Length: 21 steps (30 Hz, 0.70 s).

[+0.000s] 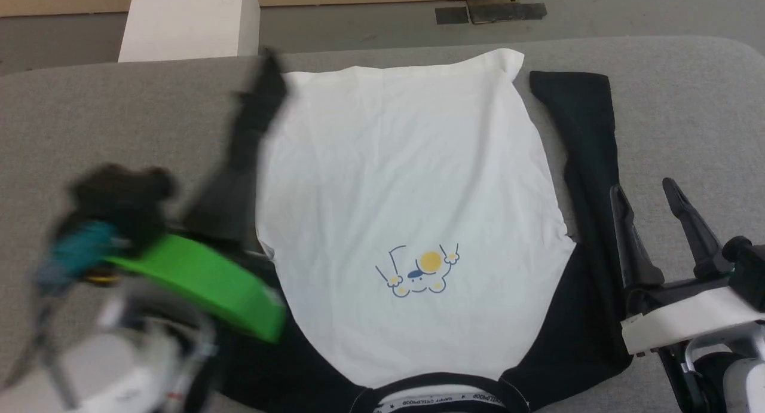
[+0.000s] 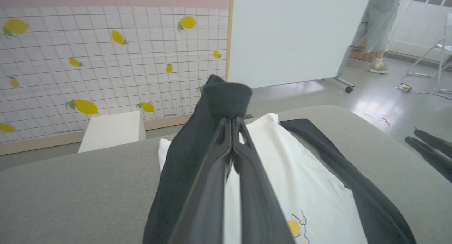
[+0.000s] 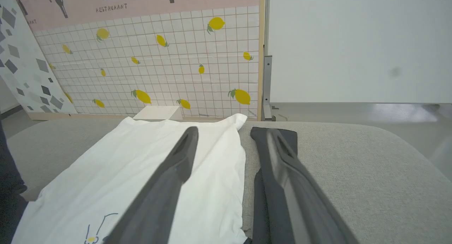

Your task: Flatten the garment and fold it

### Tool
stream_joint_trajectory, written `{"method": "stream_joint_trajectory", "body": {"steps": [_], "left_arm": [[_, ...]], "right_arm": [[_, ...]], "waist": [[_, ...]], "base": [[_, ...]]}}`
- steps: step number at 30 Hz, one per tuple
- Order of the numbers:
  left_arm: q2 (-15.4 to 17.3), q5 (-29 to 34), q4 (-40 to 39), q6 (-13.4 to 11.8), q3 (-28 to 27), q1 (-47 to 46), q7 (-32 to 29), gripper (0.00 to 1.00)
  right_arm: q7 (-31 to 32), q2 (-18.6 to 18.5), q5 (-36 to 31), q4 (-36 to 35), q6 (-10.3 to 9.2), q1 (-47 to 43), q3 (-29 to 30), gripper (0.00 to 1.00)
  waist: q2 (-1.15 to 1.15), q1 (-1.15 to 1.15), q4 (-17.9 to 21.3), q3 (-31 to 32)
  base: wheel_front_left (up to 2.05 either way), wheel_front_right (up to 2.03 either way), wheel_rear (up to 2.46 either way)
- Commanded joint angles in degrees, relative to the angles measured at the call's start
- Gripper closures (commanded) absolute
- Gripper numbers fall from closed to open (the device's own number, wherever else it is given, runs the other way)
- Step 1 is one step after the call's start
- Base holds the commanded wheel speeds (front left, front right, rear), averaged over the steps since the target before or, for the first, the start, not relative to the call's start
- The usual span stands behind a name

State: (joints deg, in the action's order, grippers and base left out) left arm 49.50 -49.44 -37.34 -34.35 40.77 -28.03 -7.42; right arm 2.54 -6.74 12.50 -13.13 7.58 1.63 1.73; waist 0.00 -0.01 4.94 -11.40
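Note:
The garment lies front-up on the grey table, its white body spread flat. The black neckline is nearest me, and the small yellow-and-blue print shows above it. My left gripper is shut on the left black sleeve, holding it up off the table beside the body; the cuff folds over the fingertips. The right black sleeve lies straight along the body's right side. My right gripper stands open high over the table by that sleeve, holding nothing.
A white box stands on the floor beyond the table's far left edge. A white board on wheels and a person's legs are further back. Bare grey table lies to the left and right of the garment.

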Motion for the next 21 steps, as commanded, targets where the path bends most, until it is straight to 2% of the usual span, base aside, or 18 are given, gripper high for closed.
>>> {"method": "stream_joint_trajectory", "body": {"steps": [1,3,5,9,14,15,21], "left_arm": [[-4.2,1.4,1.1,1.7,3.3,-2.2,-0.7,1.00],[-12.1,2.2,4.9,4.5,9.5,-4.7,-1.9,1.00],[-18.7,2.4,9.7,6.9,14.4,-6.3,-2.9,1.00],[-28.9,2.2,21.5,11.9,21.2,-8.7,-3.5,1.00],[-36.6,2.2,34.8,17.8,27.1,-10.2,-3.7,1.00],[-38.7,2.8,39.5,19.9,29.0,-10.8,-3.9,1.00],[-43.3,4.3,51.3,24.8,31.3,-11.2,-3.7,1.00]], "right_arm": [[0.2,0.2,-0.3,-0.3,-0.09,-0.8,0.0,0.00],[0.4,0.2,-0.3,-0.4,-0.09,-0.7,0.0,0.00],[0.6,0.1,-0.3,-0.5,-0.09,-0.7,0.0,0.00],[0.8,0.0,-0.2,-0.8,-0.09,-0.3,-0.4,0.00],[0.9,-0.3,0.1,-0.7,-0.09,0.0,-1.1,0.00],[0.9,-0.4,0.2,-0.6,-0.09,0.0,-1.1,0.00],[0.7,-0.5,0.4,0.0,-0.09,0.3,-1.4,0.00]], "waist": [[0.00,0.01,0.1,-0.1],[0.00,0.01,0.1,-0.1],[0.00,0.01,0.2,-0.3],[0.00,0.01,0.6,-0.8],[0.00,0.01,1.6,-1.8],[0.00,0.01,2.0,-2.2],[0.00,0.01,2.6,-3.2]], "base": [[0.00,0.00,0.00],[0.00,0.00,0.00],[0.00,0.00,0.00],[0.00,0.00,0.00],[0.00,0.00,0.00],[0.00,0.00,0.00],[0.00,0.00,0.00]]}}
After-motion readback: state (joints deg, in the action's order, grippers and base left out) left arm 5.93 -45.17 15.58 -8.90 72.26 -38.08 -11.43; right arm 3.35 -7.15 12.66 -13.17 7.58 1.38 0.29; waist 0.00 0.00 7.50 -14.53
